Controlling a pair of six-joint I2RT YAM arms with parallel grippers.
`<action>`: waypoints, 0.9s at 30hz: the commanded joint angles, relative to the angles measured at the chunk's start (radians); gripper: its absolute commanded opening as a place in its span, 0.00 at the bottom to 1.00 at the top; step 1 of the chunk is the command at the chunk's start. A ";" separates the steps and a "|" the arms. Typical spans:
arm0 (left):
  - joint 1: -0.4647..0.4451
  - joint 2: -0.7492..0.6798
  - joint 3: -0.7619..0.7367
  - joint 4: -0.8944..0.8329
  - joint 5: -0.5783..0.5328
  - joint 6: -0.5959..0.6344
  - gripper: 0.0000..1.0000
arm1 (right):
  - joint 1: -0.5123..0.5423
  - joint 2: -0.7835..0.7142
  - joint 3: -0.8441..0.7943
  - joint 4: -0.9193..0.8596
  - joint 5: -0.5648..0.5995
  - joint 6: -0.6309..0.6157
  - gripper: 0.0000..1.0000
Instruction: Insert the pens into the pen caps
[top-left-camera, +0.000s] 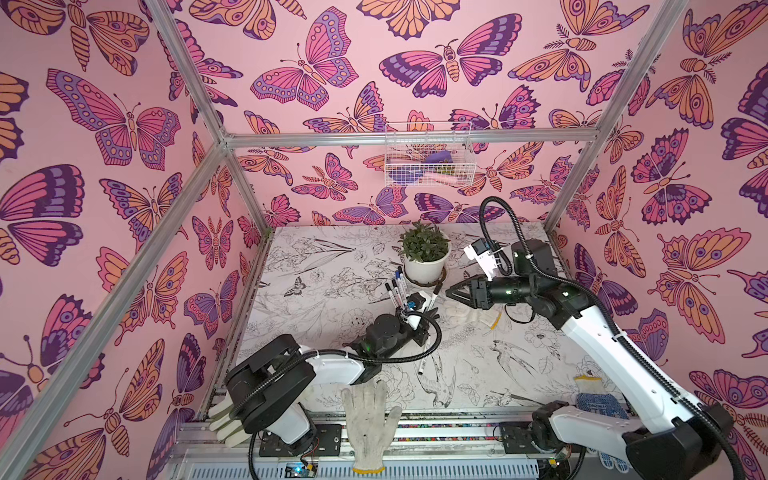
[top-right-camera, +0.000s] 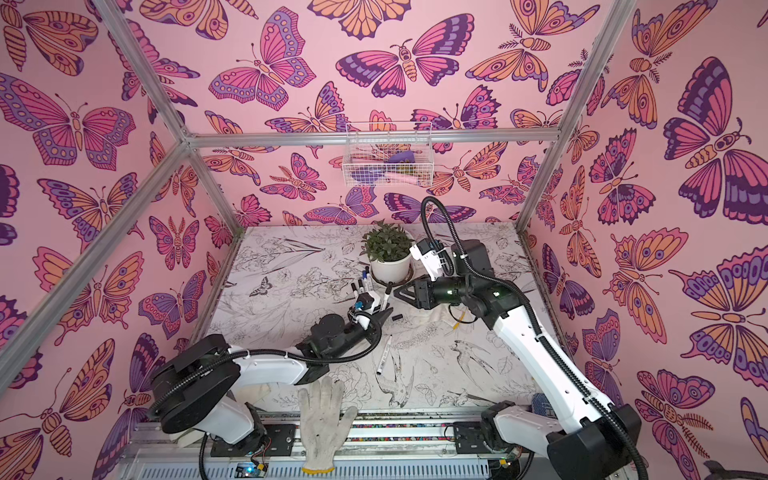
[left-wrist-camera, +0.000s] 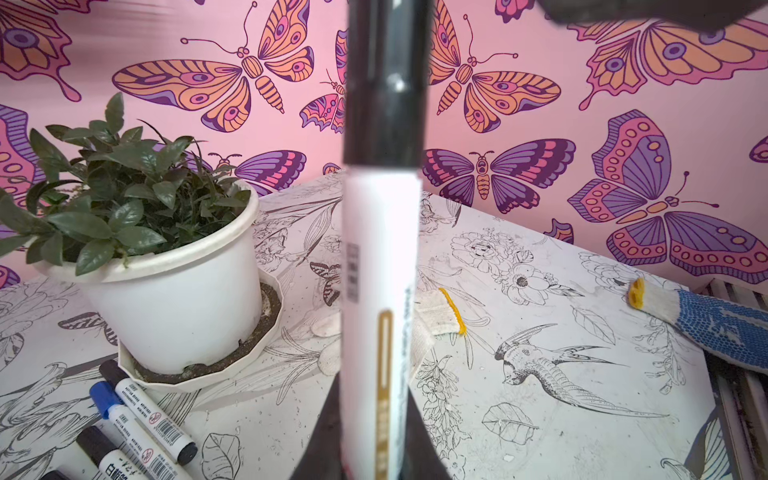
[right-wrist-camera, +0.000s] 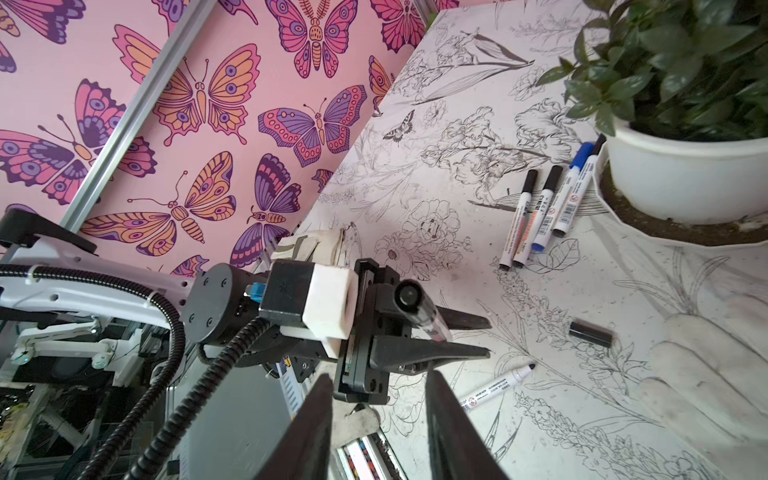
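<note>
Pink butterfly-print walls (top-left-camera: 104, 174); white tabletop (top-left-camera: 316, 307) drawn with black flowers and birds. My left gripper (right-wrist-camera: 486, 337) clamps a black-capped white marker pen (left-wrist-camera: 380, 249), cap end up. My right gripper (right-wrist-camera: 379, 375) gapes, empty; a short black plastic cap (right-wrist-camera: 591, 333) lies loose nearby.

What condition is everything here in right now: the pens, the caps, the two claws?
left gripper: shut on a pen
held pen: black cap on
right gripper: open, empty
four pens by the pot: capped, lying side by side; three black caps, one blue
loose pen: uncapped, lying on the table
loose cap: black, lying alone on the table
plant pot: upright
</note>
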 joint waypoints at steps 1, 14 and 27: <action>-0.004 0.009 -0.006 0.046 -0.001 -0.010 0.00 | -0.003 0.016 0.027 0.051 0.022 0.041 0.42; -0.005 -0.005 -0.008 0.047 0.010 -0.011 0.00 | 0.032 0.132 0.092 0.063 0.061 0.028 0.43; -0.005 -0.003 -0.003 0.047 0.016 -0.012 0.00 | 0.058 0.184 0.083 0.089 0.070 0.040 0.13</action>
